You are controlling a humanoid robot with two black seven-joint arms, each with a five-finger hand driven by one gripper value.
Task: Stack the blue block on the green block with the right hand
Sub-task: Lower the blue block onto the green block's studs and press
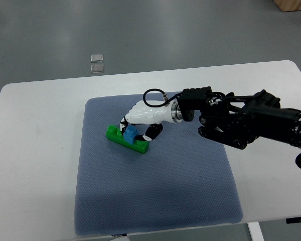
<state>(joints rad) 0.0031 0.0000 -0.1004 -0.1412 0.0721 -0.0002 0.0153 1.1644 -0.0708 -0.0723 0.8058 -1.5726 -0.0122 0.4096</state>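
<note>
Grey mat (155, 191); right hand (140, 123) around blue block (131, 134) atop green block (126, 139); fingertips hidden

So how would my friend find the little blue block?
Look at the white table, then the grey-blue mat on it. Near the mat's upper left lies a long green block. The blue block sits on top of it, under the right hand; nothing else there is blue and cube-like.

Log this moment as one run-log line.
right hand: fingers around blue block | blue block: on green block | surface: grey mat | left hand: not in view
</note>
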